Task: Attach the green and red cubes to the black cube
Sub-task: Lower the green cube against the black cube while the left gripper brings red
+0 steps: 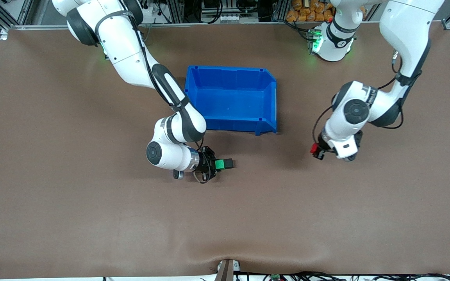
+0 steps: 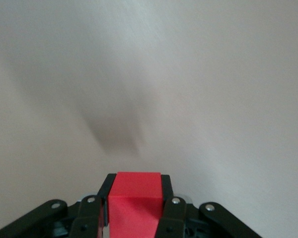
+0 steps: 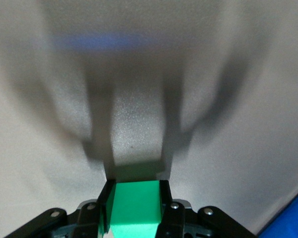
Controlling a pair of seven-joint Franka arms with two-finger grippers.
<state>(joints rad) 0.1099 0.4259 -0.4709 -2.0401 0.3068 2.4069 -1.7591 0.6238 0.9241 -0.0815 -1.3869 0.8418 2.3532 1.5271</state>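
Right hand (image 1: 225,164) clamping green cube (image 1: 219,164), blue bin (image 1: 231,76) at its 12 o'clock, left hand (image 1: 317,151) clamping red cube (image 1: 314,148) over bare tabletop (image 1: 92,218).

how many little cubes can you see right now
3. The green cube with the black cube at the right hand; the red cube in the left hand. None visible elsewhere.

You've got the green cube (image 1: 219,164) just below frame centre in the front view, bright and plain, pinched between the right gripper's (image 1: 225,164) fingers off the table. The red cube (image 1: 313,148), same size, sits at mid-height toward the left arm's end, clamped in the left gripper (image 1: 316,151), a flat face up in the left wrist view (image 2: 135,198).
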